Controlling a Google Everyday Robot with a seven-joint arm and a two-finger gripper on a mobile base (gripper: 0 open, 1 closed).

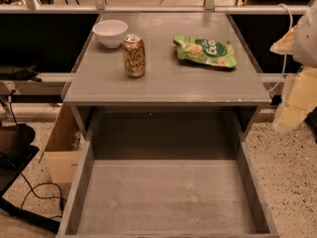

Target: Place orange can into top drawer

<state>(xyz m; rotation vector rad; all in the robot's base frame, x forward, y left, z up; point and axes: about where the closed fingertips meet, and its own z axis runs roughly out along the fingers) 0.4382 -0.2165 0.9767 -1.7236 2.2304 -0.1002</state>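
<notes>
The orange can (134, 56) stands upright on the grey tabletop (168, 83), left of centre, just in front of the white bowl. The top drawer (166, 197) is pulled fully out below the table's front edge; its flat bottom holds nothing. My gripper (292, 108) hangs at the far right edge of the view, a pale blurred shape beside the table's right front corner. It is well to the right of the can, apart from it, and holds nothing that I can see.
A white bowl (110, 32) sits at the tabletop's back left. A green snack bag (205, 50) lies at the back right. A cardboard box (62, 150) stands on the floor left of the drawer. Cables (34, 195) run over the floor at the lower left. A metal rail (158, 8) runs behind the table.
</notes>
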